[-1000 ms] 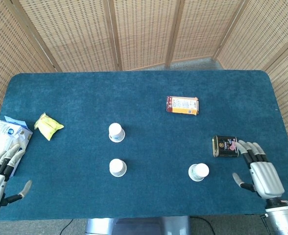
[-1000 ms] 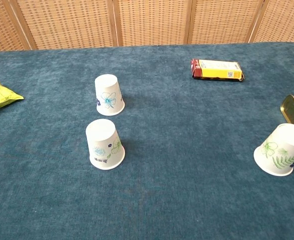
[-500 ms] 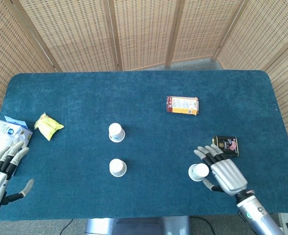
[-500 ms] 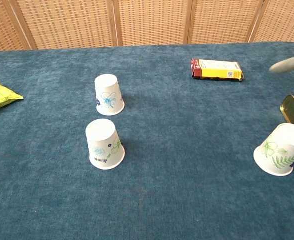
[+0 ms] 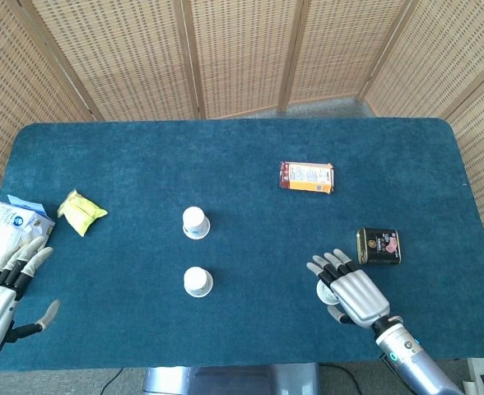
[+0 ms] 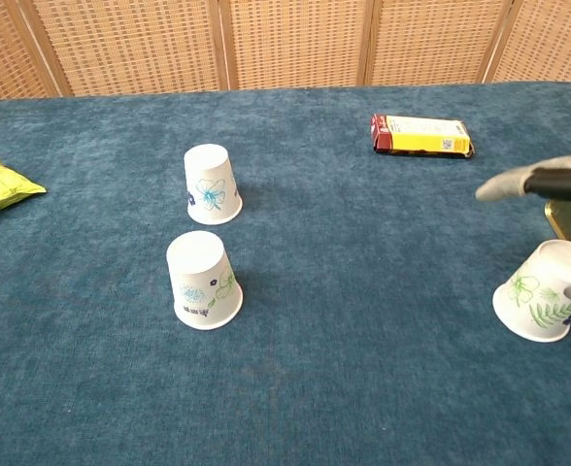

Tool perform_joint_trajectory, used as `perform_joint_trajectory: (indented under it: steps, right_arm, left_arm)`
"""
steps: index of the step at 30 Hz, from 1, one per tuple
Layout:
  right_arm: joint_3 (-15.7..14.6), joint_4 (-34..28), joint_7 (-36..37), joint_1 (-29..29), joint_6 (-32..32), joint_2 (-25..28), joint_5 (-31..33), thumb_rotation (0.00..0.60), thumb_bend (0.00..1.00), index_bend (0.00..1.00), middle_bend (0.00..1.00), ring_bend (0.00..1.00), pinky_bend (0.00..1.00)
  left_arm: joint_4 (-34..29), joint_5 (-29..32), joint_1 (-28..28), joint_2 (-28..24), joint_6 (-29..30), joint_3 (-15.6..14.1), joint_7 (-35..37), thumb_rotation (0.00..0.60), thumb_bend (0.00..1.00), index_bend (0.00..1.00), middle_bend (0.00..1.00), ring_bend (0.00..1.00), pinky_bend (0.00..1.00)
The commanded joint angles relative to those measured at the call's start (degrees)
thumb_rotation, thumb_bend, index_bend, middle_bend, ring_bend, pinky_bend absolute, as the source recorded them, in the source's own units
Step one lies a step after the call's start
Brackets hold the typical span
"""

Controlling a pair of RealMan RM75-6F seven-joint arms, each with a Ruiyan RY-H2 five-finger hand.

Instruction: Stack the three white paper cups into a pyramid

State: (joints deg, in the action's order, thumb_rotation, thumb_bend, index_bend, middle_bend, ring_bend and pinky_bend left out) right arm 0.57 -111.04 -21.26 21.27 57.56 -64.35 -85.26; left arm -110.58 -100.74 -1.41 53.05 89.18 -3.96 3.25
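The right hand (image 5: 351, 290) has slid left from beside the dark tin (image 5: 379, 245) and now hangs over the right cup (image 6: 544, 290), fingers spread, gripping nothing as far as I can see. The left hand (image 5: 3, 284) sits at the desk's (image 5: 250, 148) near left edge, fingers apart and empty.

All three white paper cups stand upside down on the blue desk. The far cup (image 6: 212, 183) carries a blue flower, the near cup (image 6: 203, 280) blue and green sprigs, the right cup green leaves. Print on the orange-and-brown packet (image 5: 307, 177), the tin and the yellow pouch (image 5: 81, 211) is too small to read.
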Motion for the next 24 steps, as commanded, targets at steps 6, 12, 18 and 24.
perform_joint_trajectory:
  steps: [6,12,18,24]
  right_arm:
    - [-1.13,2.57,-0.3,0.51,-0.88,-0.29,1.63,0.6,0.4,0.12,0.0,0.0,0.0]
    - [-1.65,4.37,-0.39,1.21,-1.58,-0.62,2.06,0.6,0.4,0.16,0.0,0.0,0.0]
    - [-1.67,5.66,0.38,2.06,-2.25,-0.89,2.6,0.6,0.4,0.22,0.0,0.0,0.0]
    - [-1.61,7.05,0.37,3.27,-3.22,-1.34,2.77,0.6,0.41,0.31,0.0,0.0,0.0]
  left_arm:
    - [-0.53,-0.48,-0.09,-0.09,-0.23,-0.35,-0.56,0.496,0.43,0.0,0.0,0.0,0.0]
    - [-0.68,-0.68,0.16,-0.19,0.1,-0.59,-0.74,0.499,0.43,0.0,0.0,0.0,0.0]
    - [-0.94,-0.78,0.14,-0.01,-0.15,-0.75,-1.31,0.497,0.43,0.0,0.0,0.0,0.0]
    - [-1.18,-0.93,-0.05,0.11,-0.38,-0.72,-1.79,0.497,0.43,0.0,0.0,0.0,0.0]
